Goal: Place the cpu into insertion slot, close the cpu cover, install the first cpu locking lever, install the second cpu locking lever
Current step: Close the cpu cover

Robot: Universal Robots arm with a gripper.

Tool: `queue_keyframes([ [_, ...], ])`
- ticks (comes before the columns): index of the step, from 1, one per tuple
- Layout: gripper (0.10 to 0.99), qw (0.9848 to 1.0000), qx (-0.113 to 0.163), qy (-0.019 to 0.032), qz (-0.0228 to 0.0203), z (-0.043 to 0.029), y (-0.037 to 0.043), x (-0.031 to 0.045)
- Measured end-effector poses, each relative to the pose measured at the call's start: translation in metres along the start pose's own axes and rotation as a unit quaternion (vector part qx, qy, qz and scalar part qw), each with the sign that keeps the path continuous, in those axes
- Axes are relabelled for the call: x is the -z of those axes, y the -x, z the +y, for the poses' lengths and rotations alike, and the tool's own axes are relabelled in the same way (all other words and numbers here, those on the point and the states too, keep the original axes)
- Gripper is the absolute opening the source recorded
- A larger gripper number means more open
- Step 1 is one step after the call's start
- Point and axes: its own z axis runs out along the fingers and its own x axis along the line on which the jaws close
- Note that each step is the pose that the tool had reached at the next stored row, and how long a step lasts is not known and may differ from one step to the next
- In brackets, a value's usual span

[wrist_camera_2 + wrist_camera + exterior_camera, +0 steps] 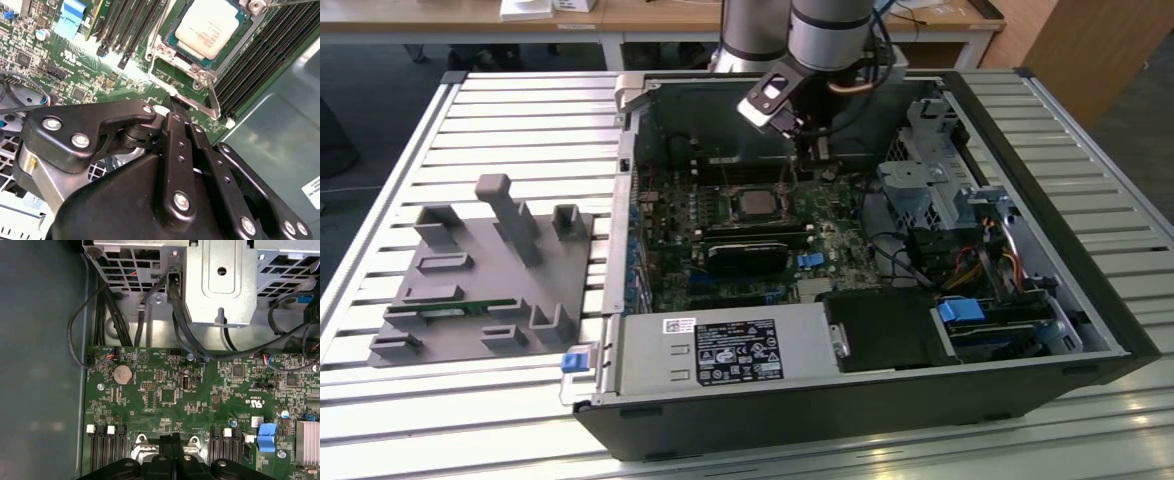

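While the cpu [758, 203] lies covered at the exterior view's centre, the gripper [175, 106], pinched together and empty, seemingly tackles a locking lever [214, 100], which calls for precise contact.

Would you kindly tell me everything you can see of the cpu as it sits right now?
The cpu is a small flat square chip with a pale silver-grey metal top and a thin green edge around it. It lies flat in the insertion slot on the green motherboard, inside the slot's silver metal rim. In the second wrist view the tool is beside the socket, apart from the chip, and nothing grips it.
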Motion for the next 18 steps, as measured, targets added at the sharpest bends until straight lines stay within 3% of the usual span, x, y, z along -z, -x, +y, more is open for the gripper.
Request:
queue_keyframes([
  [18,0.106,1.0,0.0,0.0,0.0,-0.0113,-0.0001,-0.0036],
])
